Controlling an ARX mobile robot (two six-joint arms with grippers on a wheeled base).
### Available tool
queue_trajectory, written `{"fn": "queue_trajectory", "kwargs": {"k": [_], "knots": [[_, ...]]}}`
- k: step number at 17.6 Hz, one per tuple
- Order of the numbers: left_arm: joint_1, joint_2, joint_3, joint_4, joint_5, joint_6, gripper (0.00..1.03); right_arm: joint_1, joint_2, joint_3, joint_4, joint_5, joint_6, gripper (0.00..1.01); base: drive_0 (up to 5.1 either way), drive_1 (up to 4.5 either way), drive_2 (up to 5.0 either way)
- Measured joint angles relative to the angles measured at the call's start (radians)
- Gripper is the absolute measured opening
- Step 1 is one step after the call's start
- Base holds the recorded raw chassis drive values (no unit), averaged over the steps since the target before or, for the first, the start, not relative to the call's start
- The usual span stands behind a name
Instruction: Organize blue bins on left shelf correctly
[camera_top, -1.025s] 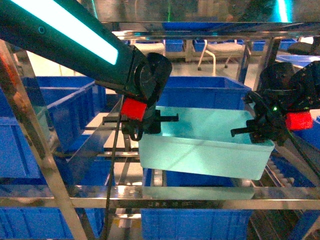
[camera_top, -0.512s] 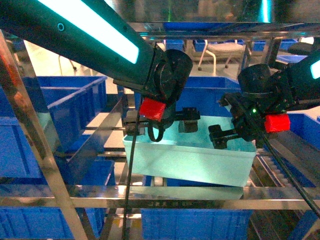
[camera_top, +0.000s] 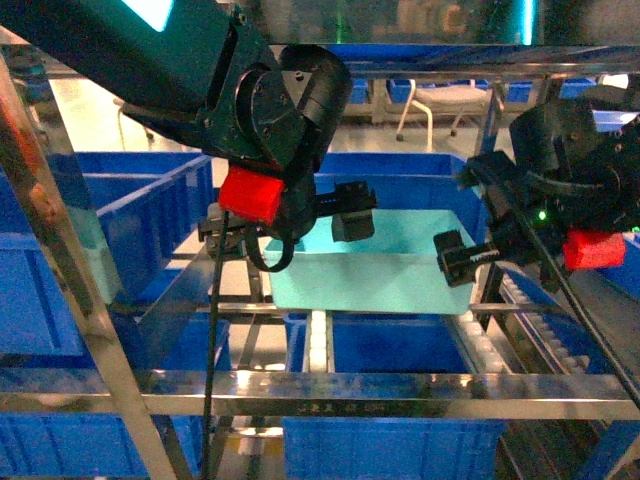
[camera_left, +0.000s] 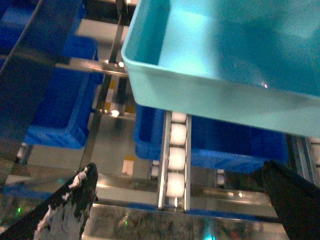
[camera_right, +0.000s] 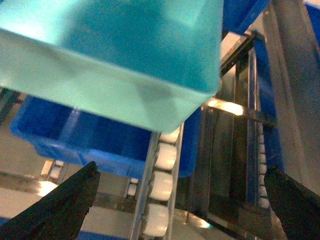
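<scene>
the turquoise tub (camera_top: 370, 270) sits on the middle level of the left shelf (camera_top: 330, 392), resting on the sloping roller tracks (camera_left: 176, 167), between the two robot arms. in the head view its near wall faces the camera and its open top shows a pale, smooth inside. the left hand (camera_top: 300, 215) hangs at the tub's near left corner with its black fingers spread wide; in the left wrist view both fingertips (camera_left: 70, 207) frame the bottom of the picture with nothing between them, and the tub's corner rim lies above and beyond them, apart from both. the right hand (camera_top: 480, 235) is at the tub's right end, also spread wide; its wrist view shows the tub's lower corner overhead and the two dark fingertips (camera_right: 65, 202) far apart at the bottom edge, gripping nothing. whether a right finger touches the tub's right wall is hard to tell from the head view (the finger pad overlaps the wall's edge there). a track of white rollers runs under the tub toward the front rail. dark blue ribbed bins (camera_top: 390, 435) stand on the level below, and more dark blue bins (camera_top: 140, 215) fill the shelf to the left and behind the tub.
</scene>
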Motion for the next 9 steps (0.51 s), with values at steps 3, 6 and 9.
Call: {"fn": "queue_trajectory", "kwargs": {"k": [3, 6, 9], "knots": [[-0.002, -0.076, -0.119, 0.013, -0.002, -0.013, 0.98, 0.032, -0.07, -0.144, 0.03, -0.018, 0.027, 0.98, 0.0, 0.0, 0.0], [-0.025, -0.18, -0.235, 0.026, -0.013, -0.063, 0.98, 0.05, -0.189, -0.26, 0.064, -0.044, 0.073, 0.98, 0.0, 0.0, 0.0], [-0.047, -0.271, -0.318, 0.043, -0.014, -0.091, 0.98, 0.048, -0.24, -0.349, 0.083, -0.04, 0.109, 0.98, 0.0, 0.0, 0.0]]}}
